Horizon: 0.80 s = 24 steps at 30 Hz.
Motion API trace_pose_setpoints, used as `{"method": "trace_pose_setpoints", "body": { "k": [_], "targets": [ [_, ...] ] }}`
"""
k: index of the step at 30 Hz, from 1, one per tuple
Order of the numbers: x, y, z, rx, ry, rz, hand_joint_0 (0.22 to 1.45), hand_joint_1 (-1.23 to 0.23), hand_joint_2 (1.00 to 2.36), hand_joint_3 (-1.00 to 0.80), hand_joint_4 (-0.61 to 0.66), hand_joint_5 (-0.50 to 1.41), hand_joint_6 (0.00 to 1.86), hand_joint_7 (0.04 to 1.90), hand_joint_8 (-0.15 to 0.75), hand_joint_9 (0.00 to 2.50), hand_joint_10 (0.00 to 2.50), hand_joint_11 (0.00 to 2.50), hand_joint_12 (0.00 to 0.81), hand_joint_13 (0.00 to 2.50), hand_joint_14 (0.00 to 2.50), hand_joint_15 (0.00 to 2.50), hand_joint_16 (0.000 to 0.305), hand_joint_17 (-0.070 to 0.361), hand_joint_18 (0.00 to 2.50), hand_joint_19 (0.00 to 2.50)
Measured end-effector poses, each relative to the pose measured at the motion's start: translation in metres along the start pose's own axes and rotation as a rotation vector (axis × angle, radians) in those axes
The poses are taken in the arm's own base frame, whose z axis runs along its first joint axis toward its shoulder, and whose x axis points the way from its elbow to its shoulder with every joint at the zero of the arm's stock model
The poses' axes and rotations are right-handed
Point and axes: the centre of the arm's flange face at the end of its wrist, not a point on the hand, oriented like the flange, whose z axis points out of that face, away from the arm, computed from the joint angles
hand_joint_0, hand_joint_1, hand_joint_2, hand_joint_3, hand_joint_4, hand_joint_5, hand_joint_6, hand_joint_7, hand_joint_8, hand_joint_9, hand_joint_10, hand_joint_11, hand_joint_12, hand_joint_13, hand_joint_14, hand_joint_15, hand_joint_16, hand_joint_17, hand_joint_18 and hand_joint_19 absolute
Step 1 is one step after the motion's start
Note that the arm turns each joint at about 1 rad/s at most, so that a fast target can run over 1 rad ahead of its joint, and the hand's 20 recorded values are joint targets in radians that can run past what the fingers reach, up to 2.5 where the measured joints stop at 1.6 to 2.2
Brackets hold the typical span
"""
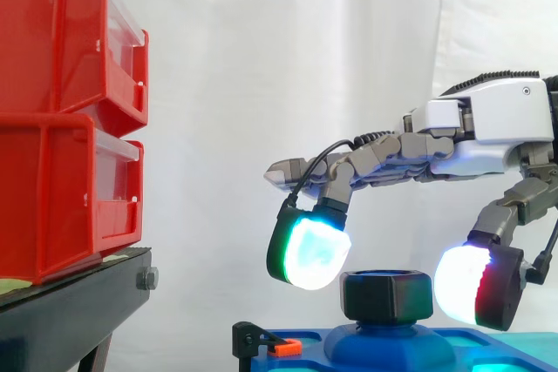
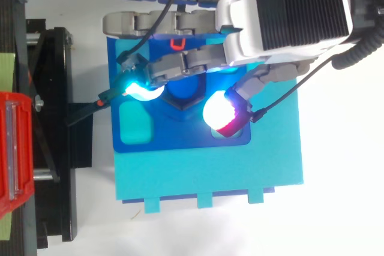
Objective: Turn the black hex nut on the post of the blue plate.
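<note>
White curtain (image 1: 305, 58), robot hand (image 1: 488, 128) over black hex nut (image 1: 386, 294) on blue plate (image 2: 174, 136)

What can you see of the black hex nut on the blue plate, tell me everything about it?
The black hex nut looks like matte plastic, chunky, with flat sides and a rounded top edge. It sits level and upright on the domed blue post rising from the blue plate. From above, blue shows through its centre hole. The hand reaches over it, and two glowing pads curl down on opposite sides, not gripping it.
</note>
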Motion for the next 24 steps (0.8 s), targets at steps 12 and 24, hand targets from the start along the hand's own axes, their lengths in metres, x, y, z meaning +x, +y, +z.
{"method": "trace_pose_setpoints", "body": {
  "k": [12, 24],
  "targets": [
    [0.0004, 0.0019, 0.0011, 0.005, 0.001, -0.003, 0.46, -0.68, 1.00, -0.50, -0.02, -0.30, 0.50, 0.76, 0.097, 0.00, 0.00, 0.00, 0.285, 0.01, 0.00, 0.01, 0.039, 0.089, 0.08, 0.14],
    [0.0006, 0.0054, 0.0028, 0.004, 0.000, -0.011, 0.47, -0.67, 1.00, -0.50, -0.01, -0.30, 0.50, 0.77, 0.097, 0.00, 0.00, 0.00, 0.284, 0.01, 0.00, 0.01, 0.039, 0.088, 0.08, 0.15]
  ]
}}
